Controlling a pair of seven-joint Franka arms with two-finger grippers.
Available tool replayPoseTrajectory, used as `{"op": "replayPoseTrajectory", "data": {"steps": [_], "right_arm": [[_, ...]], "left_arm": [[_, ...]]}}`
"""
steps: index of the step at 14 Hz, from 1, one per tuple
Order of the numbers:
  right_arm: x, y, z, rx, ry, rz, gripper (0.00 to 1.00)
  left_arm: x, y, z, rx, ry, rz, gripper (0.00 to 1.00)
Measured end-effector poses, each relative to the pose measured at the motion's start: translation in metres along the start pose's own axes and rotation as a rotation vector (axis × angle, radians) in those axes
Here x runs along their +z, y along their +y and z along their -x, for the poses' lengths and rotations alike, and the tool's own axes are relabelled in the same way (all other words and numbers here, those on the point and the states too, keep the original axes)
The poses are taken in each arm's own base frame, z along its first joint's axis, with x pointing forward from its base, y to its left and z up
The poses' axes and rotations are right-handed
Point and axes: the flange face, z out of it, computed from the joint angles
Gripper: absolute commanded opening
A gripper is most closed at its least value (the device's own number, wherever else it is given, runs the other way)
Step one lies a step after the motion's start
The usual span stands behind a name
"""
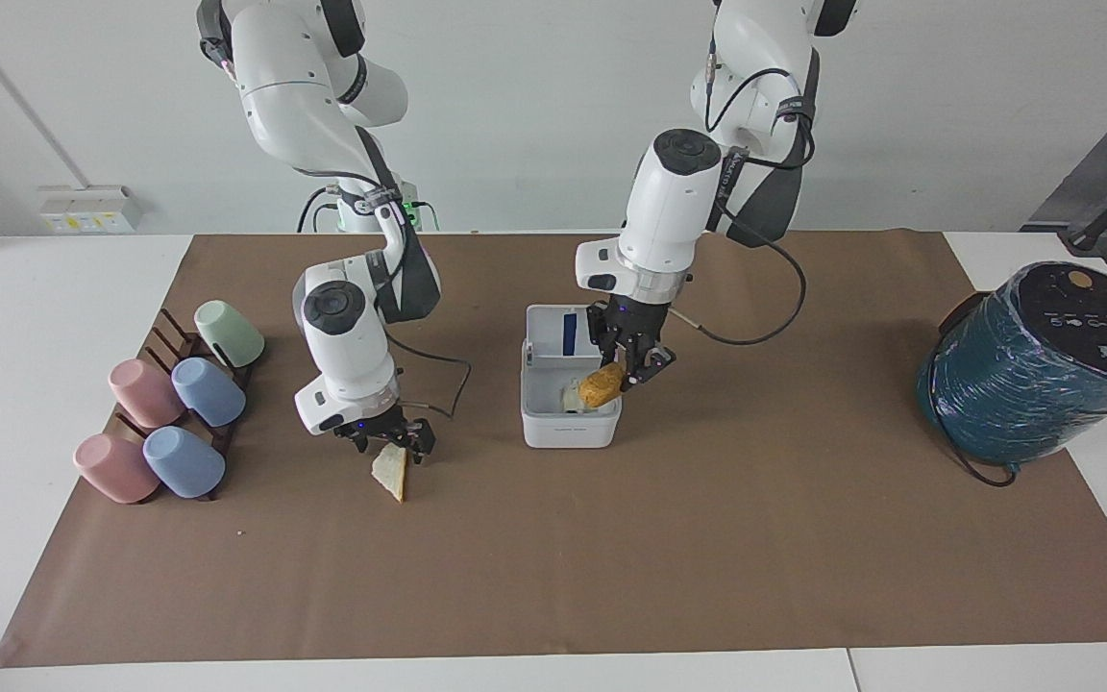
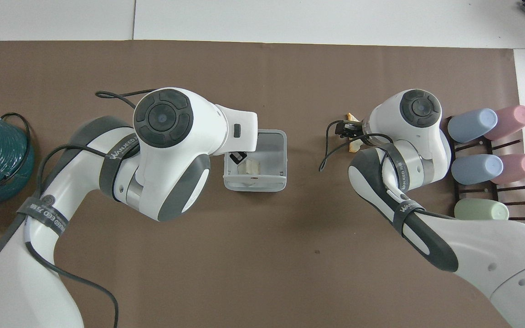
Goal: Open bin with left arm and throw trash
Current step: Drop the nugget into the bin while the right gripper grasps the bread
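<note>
Brown paper mat [image 1: 553, 557] covers white table [image 1: 35, 384]; left gripper [image 1: 623, 377] grips lump [image 1: 601, 386] over bin [image 1: 570, 423]

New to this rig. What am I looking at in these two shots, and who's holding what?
Two white robot arms work at a table with a brown mat. One camera faces them; the other looks down from above their end. The left pincer holds a yellow-orange lump over the open white bin, where a paper wad already lies. The right pincer is down at a pale wedge on the mat. Pastel cups sit on a rack, and a teal wrapped cylinder stands at the left arm's end.
</note>
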Motion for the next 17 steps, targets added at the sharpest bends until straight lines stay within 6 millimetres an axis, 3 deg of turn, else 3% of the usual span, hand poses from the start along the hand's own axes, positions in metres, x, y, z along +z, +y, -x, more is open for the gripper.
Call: {"op": "replayPoseTrajectory", "data": {"steps": [1, 2, 3, 4, 8, 10, 12, 17], "right_arm": [[0.002, 0.0, 0.0, 0.0, -0.003, 0.001, 0.72], [0.003, 0.0, 0.001, 0.001, -0.005, 0.002, 0.61], [0.004, -0.001, 0.002, 0.009, -0.007, 0.002, 0.41], [0.003, -0.003, 0.003, 0.014, -0.005, 0.002, 0.02], [-0.001, -0.007, 0.003, 0.018, 0.002, -0.001, 0.0], [-0.003, -0.007, 0.003, 0.018, -0.003, 0.003, 0.0], [-0.009, -0.007, 0.0, 0.015, -0.02, 0.025, 0.0], [-0.05, -0.007, -0.015, 0.02, -0.045, 0.066, 0.0]], "left_arm": [[0.001, 0.004, -0.002, 0.007, 0.001, 0.001, 0.66], [0.0, 0.006, -0.003, 0.012, 0.005, 0.001, 0.84], [0.0, 0.009, -0.004, 0.016, 0.006, 0.001, 0.94], [0.001, 0.011, -0.005, 0.021, 0.006, 0.002, 1.0], [0.0, 0.026, -0.01, 0.044, 0.009, 0.007, 1.0], [-0.003, 0.021, -0.008, 0.036, 0.007, 0.003, 1.0], [-0.009, 0.004, 0.002, 0.005, -0.019, 0.0, 1.0], [-0.03, -0.079, 0.055, -0.21, -0.111, -0.002, 1.0]]}}
